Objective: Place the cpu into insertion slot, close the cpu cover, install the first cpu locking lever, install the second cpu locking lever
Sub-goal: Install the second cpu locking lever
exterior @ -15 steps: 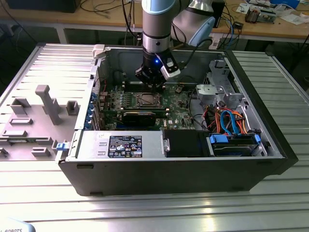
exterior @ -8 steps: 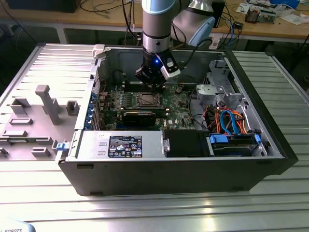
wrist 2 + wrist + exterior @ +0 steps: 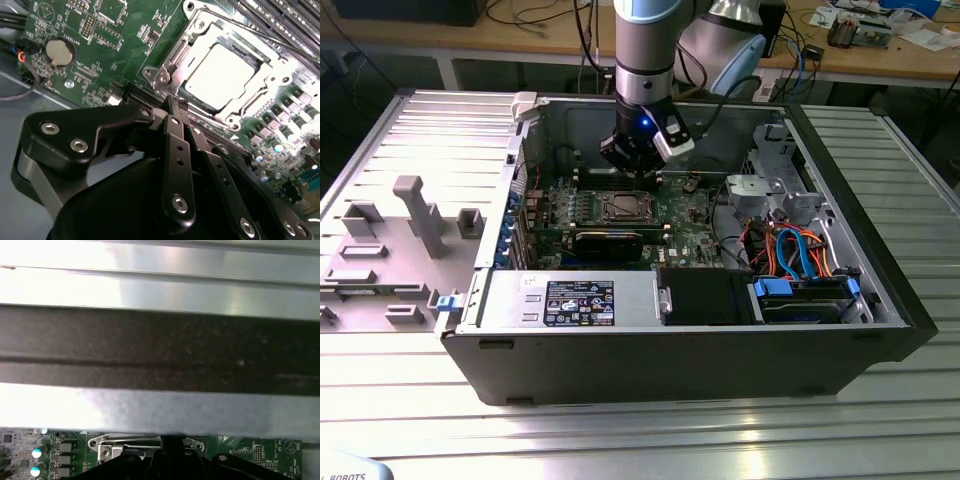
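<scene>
Our pincer (image 3: 176, 107), fingers pressed together and holding nothing, hovers just beside the insertion slot (image 3: 227, 75). The cpu (image 3: 220, 70) sits seated inside, cpu cover (image 3: 172, 75) lying flat around it, probably ready for levers.

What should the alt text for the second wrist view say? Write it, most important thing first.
The black gripper, fingers pressed together, points at the edge of the silver cpu cover, which lies closed over the cpu on the green board. A round coin battery sits on the board off to one side.
</scene>
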You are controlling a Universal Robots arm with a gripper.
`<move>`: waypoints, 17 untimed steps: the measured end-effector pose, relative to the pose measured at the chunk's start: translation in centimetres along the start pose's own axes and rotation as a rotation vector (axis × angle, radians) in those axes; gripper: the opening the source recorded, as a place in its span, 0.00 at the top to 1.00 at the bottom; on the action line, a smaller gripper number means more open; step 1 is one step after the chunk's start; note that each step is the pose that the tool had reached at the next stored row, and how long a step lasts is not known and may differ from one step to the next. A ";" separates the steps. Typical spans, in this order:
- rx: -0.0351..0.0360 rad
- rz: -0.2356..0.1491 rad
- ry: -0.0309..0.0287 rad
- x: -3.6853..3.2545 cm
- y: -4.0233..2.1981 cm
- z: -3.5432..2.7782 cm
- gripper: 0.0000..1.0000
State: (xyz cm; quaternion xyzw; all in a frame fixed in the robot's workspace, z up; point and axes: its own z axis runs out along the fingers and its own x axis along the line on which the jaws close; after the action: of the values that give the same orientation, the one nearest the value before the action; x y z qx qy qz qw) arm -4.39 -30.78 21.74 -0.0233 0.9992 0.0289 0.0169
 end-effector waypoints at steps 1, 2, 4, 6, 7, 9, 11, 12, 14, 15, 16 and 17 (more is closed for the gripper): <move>0.0000 0.000 0.0000 -0.01 0.01 -0.16 0.89; 0.0000 0.000 0.0000 -0.01 0.02 -0.35 0.89; 0.0000 0.000 0.0000 -0.02 0.03 -0.47 0.89; -0.0002 0.000 -0.0001 -0.02 0.01 -0.47 0.89; 0.0000 0.000 0.0001 -0.02 -0.04 -0.48 0.89; 0.0000 0.000 0.0000 -0.01 -0.19 -0.49 0.89; 0.0000 0.000 0.0000 0.00 -0.38 -0.50 0.89; 0.0000 0.000 0.0000 0.01 -0.46 -0.50 0.89; 0.0000 0.000 0.0000 0.01 -0.67 -0.51 0.89; 0.0000 0.000 0.0000 0.02 -0.74 -0.52 0.89; -0.0001 0.000 -0.0001 0.02 -0.84 -0.52 0.89; 0.0001 0.000 0.0000 0.03 -0.92 -0.53 0.89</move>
State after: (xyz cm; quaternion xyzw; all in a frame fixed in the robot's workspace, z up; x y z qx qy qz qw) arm -4.39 -31.72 22.22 -0.0233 0.9992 0.0289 0.0169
